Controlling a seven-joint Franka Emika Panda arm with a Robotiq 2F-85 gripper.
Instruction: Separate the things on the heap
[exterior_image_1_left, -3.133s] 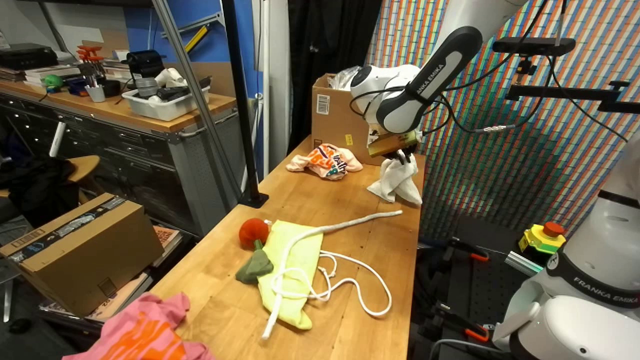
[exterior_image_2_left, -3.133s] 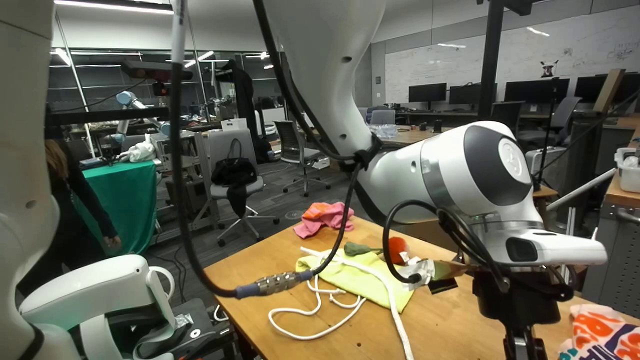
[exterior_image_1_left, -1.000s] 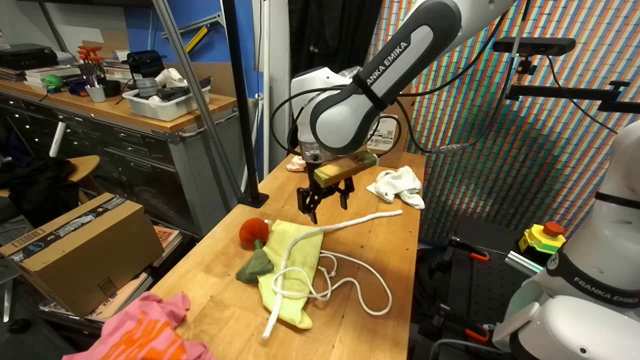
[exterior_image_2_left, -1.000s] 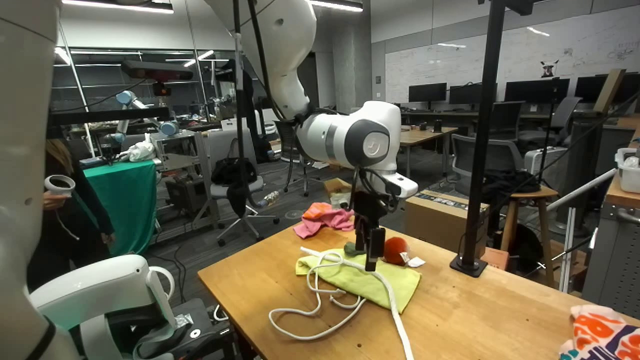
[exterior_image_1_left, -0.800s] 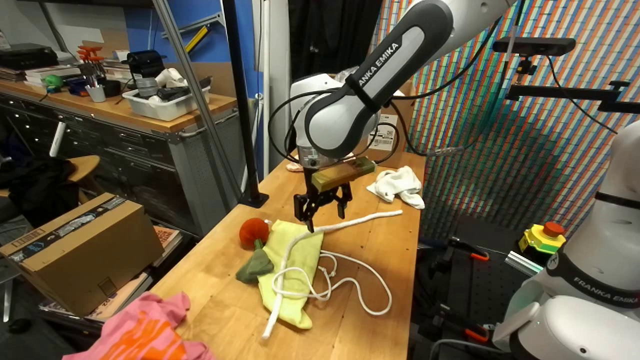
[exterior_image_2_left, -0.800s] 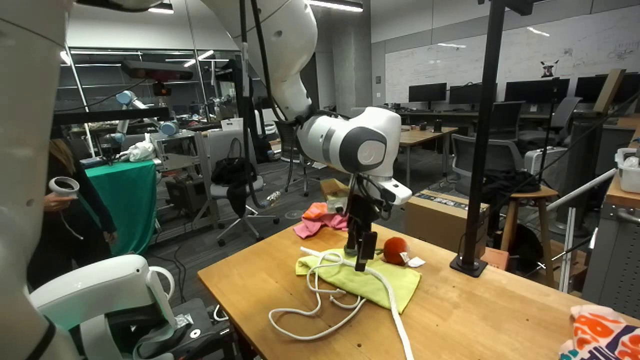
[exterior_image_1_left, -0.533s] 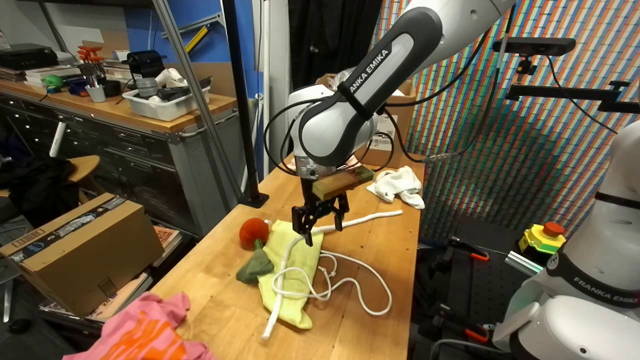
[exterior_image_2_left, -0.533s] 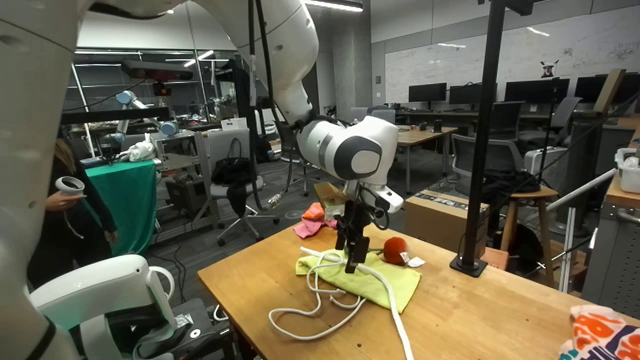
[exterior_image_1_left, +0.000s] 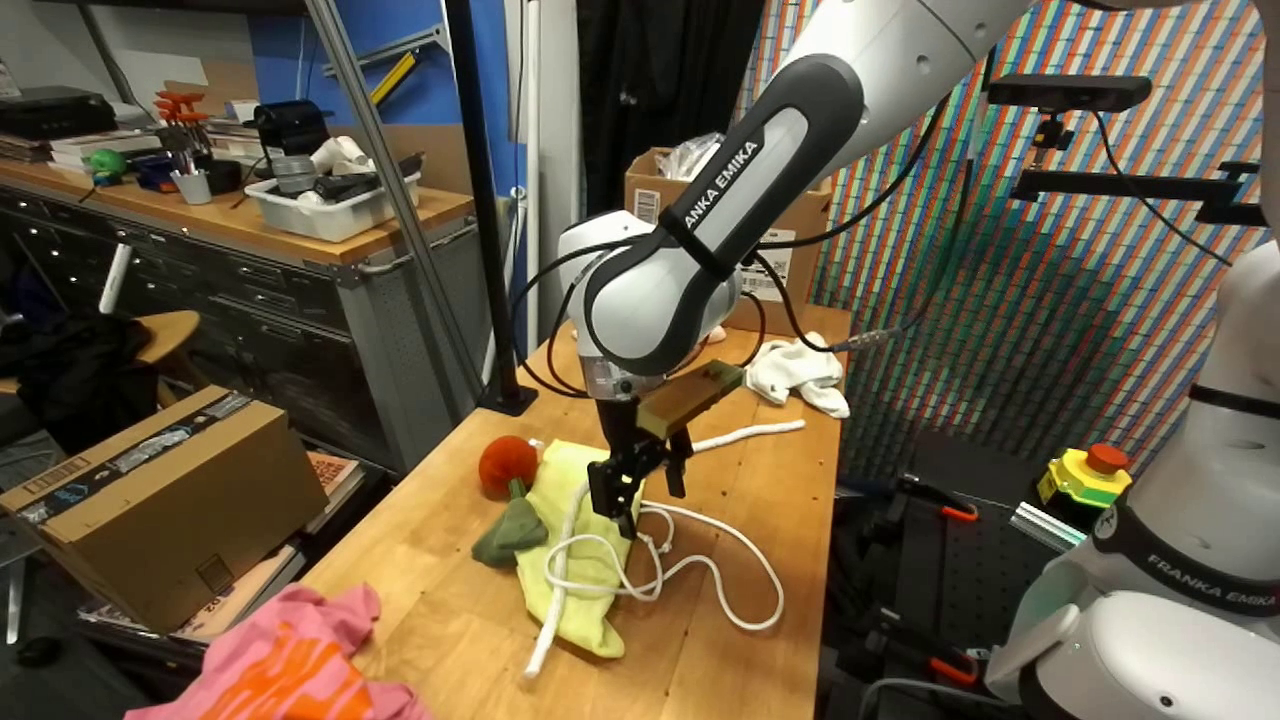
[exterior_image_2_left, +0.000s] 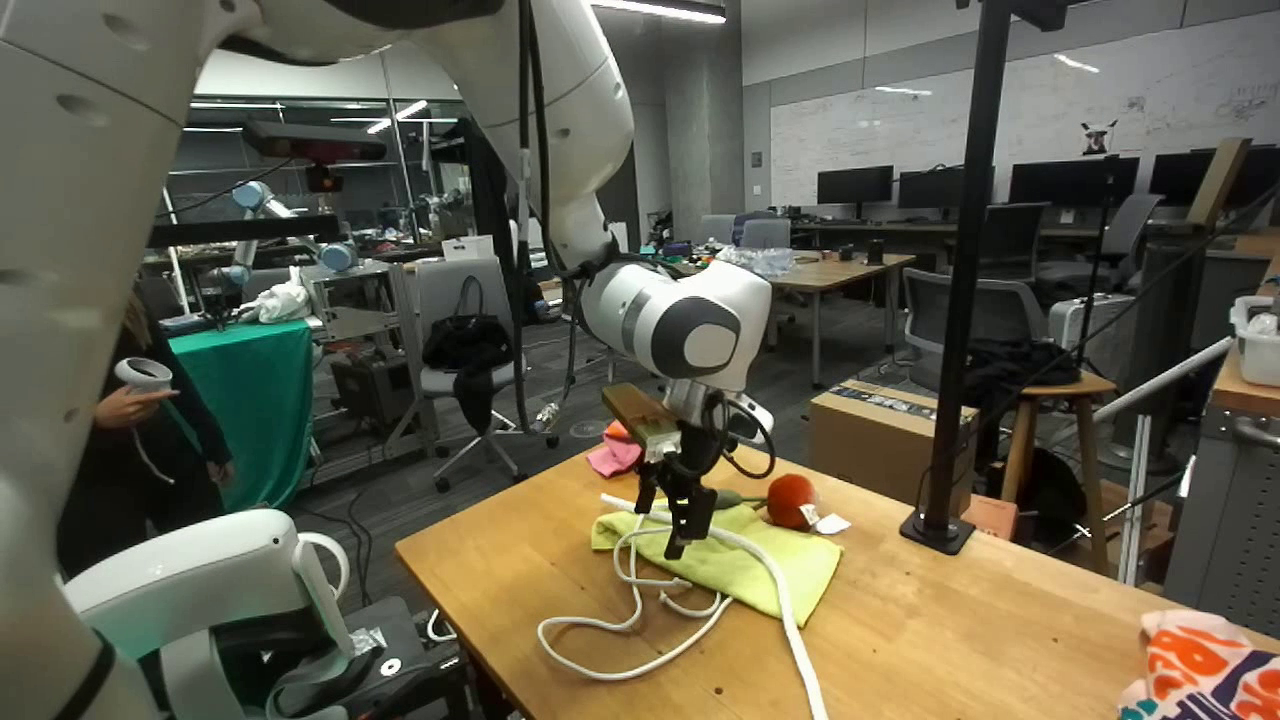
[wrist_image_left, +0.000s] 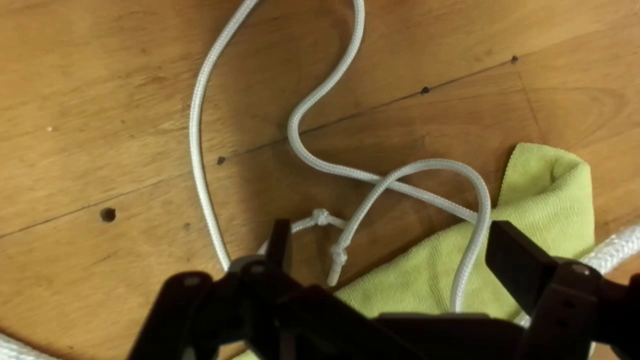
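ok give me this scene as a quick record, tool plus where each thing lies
tool: open, above yellow cloth and cord, holding nothing
rope: across yellow cloth, both ends off it
cord: looped, partly on yellow cloth
lump: red-green, at yellow cloth's edge
apart from these: pink cloth, white cloth, patterned cloth
left to separate: rope, cord, lump, yellow cloth

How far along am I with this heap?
Looks done: pink cloth, white cloth and orange-patterned cloth lie apart.
In hand: nothing; open gripper above the thin cord.
Left: that cord and thick rope crossing yellow-green cloth, red-and-green lump at its edge.
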